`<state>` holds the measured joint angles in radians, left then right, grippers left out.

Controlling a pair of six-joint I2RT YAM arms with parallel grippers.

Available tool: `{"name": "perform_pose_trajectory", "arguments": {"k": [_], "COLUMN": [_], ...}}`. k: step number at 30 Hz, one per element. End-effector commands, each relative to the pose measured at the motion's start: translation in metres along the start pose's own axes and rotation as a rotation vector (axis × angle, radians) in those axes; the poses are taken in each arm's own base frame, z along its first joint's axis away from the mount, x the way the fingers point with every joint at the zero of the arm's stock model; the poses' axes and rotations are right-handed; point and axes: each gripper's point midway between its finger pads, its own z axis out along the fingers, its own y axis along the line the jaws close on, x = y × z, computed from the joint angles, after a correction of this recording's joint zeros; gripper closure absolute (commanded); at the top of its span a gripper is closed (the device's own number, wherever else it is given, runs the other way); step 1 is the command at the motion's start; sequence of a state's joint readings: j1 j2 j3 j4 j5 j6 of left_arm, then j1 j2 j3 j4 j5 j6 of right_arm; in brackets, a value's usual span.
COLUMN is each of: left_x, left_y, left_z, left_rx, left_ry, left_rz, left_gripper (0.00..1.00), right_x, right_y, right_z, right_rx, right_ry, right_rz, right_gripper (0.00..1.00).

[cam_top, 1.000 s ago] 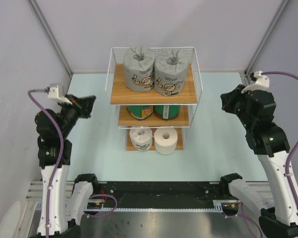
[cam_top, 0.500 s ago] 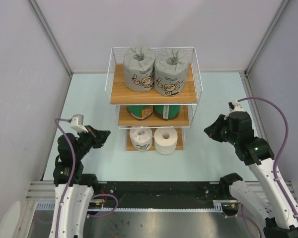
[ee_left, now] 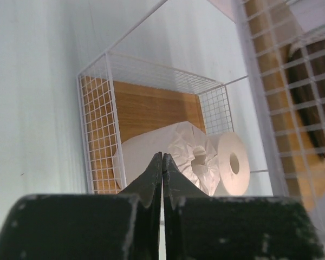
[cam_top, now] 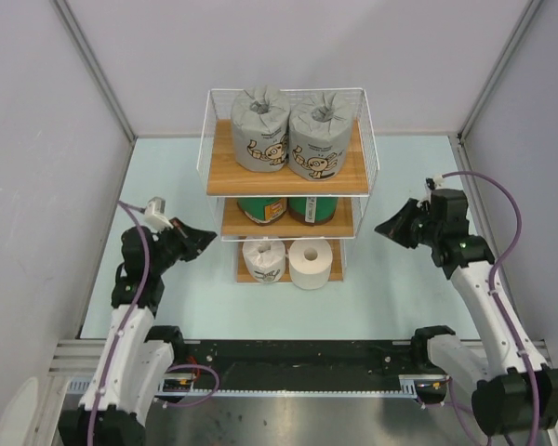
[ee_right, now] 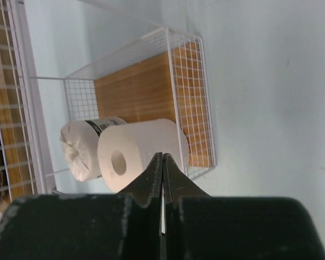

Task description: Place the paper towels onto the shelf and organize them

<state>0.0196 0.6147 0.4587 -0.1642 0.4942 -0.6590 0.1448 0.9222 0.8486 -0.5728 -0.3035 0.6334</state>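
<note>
While all six rolls sat shelved, both arms dropped low and folded back toward their bases.
Left gripper (cam_top: 205, 240) ended at 9 o'clock of the white wire-frame three-tier shelf with wooden boards (cam_top: 221, 172), right gripper (cam_top: 383, 229) at 3 o'clock, both pinched closed, empty and clear of it. Grey cartoon-print rolls (cam_top: 261, 114) were on top, green-wrapped rolls (cam_top: 263, 208) mid, white-wrapped roll (cam_top: 264, 257) and bare white roll (cam_top: 310, 263) on the bottom. Task looked done.

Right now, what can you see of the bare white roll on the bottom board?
An unwrapped roll of plain white paper, its round hollow core facing up. It stands on end on the lowest wooden board of the shelf, right side, close beside the white-wrapped roll; whether they touch is unclear. Nothing grips it.
</note>
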Motion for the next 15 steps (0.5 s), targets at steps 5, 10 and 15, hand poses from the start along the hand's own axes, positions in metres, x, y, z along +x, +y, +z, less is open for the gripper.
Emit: {"name": "perform_pose_trajectory", "arguments": {"k": [5,10,15], "left_x": [-0.005,0.001,0.021], "left_y": [-0.024,-0.021,-0.029], "left_z": [0.032,0.037,0.043], "left_rx": [0.175,0.171,0.241], "left_ry": [0.121,0.189,0.297], "left_rz": [-0.013,0.016,0.039], "left_gripper": [0.99,1.00,1.00], "right_x": [-0.004,0.012,0.023], "right_y": [0.023,0.020,0.023], "right_z": [0.023,0.030,0.034], "right_rx": [-0.263,-0.284,-0.339], "right_ry": [0.157,0.245,0.322], "right_rz": [-0.018,-0.031,-0.028], "right_gripper": [1.00,1.00,1.00]}}
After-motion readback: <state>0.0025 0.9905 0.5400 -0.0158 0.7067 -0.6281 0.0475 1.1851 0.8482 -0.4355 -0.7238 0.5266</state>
